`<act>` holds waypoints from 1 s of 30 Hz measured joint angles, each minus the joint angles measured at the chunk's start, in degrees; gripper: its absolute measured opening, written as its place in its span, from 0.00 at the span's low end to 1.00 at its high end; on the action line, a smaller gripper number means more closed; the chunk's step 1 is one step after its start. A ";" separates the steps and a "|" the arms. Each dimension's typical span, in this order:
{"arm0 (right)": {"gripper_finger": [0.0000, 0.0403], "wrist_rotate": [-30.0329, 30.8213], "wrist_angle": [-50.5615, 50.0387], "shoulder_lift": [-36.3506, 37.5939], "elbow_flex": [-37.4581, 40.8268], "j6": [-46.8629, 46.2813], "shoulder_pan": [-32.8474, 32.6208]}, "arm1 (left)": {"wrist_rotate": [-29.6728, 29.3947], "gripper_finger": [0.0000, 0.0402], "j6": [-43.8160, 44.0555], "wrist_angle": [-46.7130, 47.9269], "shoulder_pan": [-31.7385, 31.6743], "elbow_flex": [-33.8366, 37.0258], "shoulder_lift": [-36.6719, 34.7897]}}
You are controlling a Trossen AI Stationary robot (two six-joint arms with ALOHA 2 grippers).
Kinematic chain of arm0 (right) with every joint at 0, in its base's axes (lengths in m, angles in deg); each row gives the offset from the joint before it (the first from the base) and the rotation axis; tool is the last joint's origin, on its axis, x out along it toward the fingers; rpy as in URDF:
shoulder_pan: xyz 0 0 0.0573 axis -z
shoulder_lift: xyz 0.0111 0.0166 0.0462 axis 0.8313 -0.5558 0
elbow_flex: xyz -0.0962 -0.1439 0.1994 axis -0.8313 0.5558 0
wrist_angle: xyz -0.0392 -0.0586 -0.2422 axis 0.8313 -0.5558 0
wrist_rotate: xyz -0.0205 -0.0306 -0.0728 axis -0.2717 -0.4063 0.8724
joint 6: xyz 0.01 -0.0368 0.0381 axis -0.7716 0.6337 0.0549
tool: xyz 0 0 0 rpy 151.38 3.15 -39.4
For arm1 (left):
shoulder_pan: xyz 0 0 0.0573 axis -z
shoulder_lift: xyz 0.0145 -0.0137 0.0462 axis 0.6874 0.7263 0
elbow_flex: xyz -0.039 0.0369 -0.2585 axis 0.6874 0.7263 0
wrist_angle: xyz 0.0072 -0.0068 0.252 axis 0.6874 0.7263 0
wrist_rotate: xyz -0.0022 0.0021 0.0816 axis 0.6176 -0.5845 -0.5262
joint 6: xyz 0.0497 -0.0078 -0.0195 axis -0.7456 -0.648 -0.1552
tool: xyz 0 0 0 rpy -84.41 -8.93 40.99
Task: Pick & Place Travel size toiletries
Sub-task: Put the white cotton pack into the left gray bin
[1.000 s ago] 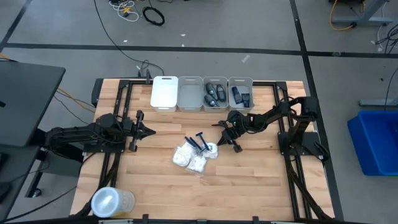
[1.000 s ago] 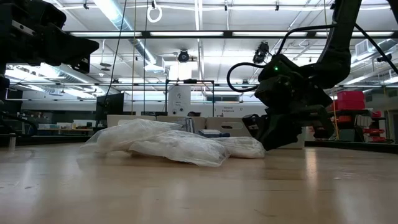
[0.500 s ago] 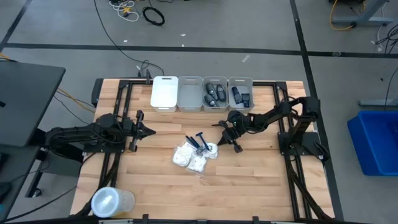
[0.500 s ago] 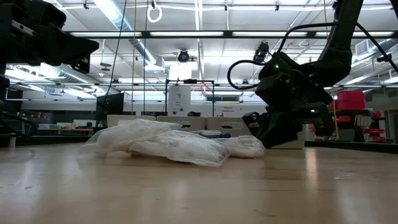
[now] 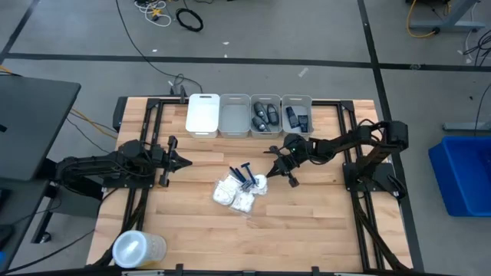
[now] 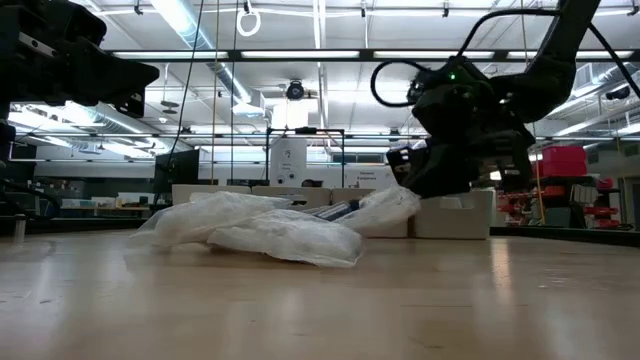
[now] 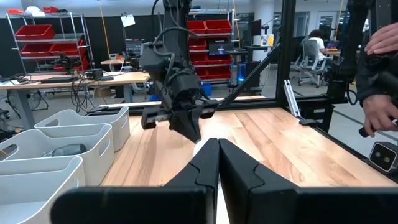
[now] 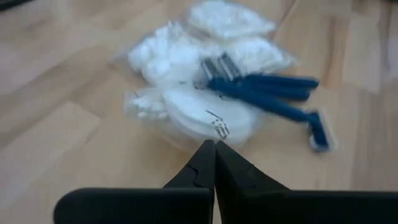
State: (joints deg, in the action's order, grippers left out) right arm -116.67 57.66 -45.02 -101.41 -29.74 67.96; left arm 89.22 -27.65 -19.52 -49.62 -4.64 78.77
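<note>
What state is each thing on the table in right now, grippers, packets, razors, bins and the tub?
Right gripper: shut on a packet, lifting its edge.
Left gripper: shut, empty, waiting.
Razors: lying on the packets.
Bins: one lidded, one empty, two holding dark containers.
Tub: lidded.

Right gripper (image 6: 415, 195) rose off the table, fingers pinched on a white packet (image 6: 385, 207), lifting that packet's end up from the pile; right arm's elbow swung outward.
</note>
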 joint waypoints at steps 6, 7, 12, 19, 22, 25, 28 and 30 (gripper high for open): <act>0.01 -0.02 -0.62 3.63 0.00 -0.04 -0.61 | 0.00 0.04 0.00 0.02 0.00 -0.02 0.00; 0.01 -0.02 -0.63 4.23 0.00 -0.04 -0.69 | 0.00 0.04 0.00 0.01 0.02 -0.02 -0.01; 0.01 0.00 -1.03 7.08 0.00 -0.04 -1.19 | 0.00 0.04 0.00 0.02 0.00 -0.01 -0.01; 0.01 0.04 -1.16 10.40 0.00 -0.07 -2.03 | -0.01 0.04 0.00 0.02 0.00 -0.02 -0.01; 0.01 0.50 -1.39 11.84 -0.19 -0.53 -2.31 | 0.00 0.04 0.00 0.01 0.02 -0.01 0.00; 0.01 0.52 -1.49 12.93 -1.55 -1.76 -2.32 | 0.00 0.04 0.00 0.01 0.01 -0.02 0.00; 0.01 0.50 -1.59 13.64 -3.32 -2.05 -2.32 | 0.00 0.04 0.00 0.02 0.02 0.00 0.00; 0.01 0.55 -1.57 13.64 -5.06 -2.05 -2.30 | 0.00 0.04 0.00 0.02 0.01 -0.02 -0.01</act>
State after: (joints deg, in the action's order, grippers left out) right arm -116.13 56.09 -31.38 -106.47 -31.80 65.66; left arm 89.22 -27.65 -19.51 -49.62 -4.65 78.76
